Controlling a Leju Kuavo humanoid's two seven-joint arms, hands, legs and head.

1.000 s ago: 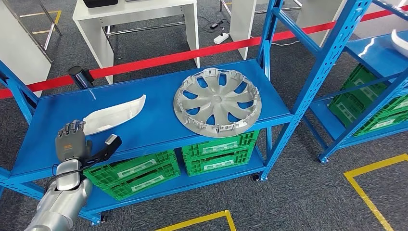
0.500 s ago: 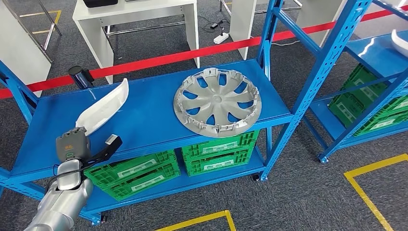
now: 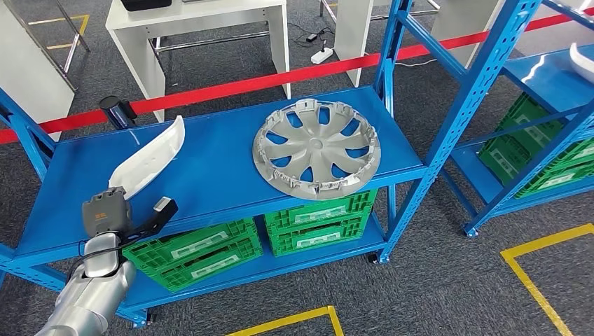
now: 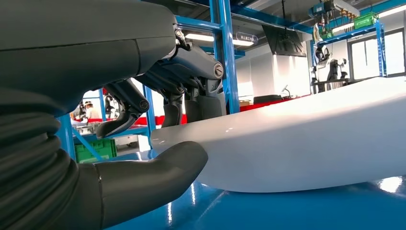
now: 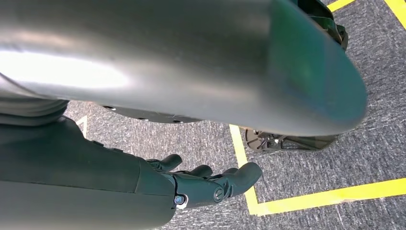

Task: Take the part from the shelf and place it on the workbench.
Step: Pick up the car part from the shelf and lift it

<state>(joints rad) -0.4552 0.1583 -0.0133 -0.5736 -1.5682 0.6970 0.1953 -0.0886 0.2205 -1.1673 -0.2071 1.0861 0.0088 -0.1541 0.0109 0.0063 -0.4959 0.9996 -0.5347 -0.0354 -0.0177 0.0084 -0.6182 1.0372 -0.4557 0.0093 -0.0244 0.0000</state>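
Fingers (image 4: 165, 79) on the left hand (image 3: 105, 213) are wrapped over the near end of the white part (image 3: 146, 164), with the thumb (image 4: 153, 175) tucked under its edge, so it looks like a pinch at one tip and not a grab around the middle. The part sits on the top level of the blue shelf (image 3: 224, 175), at the left end, and in the head view its far end is tipped up off the deck while the near end is in the hand.

Honestly that's where I'd worry. It's a long, curved, glossy shell held at one extreme, so my guess is it wants to pivot or slide out of the fingers once the whole weight comes off the shelf. If it swings, it could clip the shelf upright or drop to the floor. The silver wheel cover (image 3: 316, 148) lies well apart to the right, so that one's probably safe.

Pose-wise, the left arm comes up from below the shelf's front edge, forearm roughly upright, back of the hand facing the camera, palm toward the part.

The right hand (image 5: 210, 184) hangs down by the body over the grey floor with its yellow tape line (image 5: 311, 199). Fingers loosely curled, spread a bit, holding nothing.
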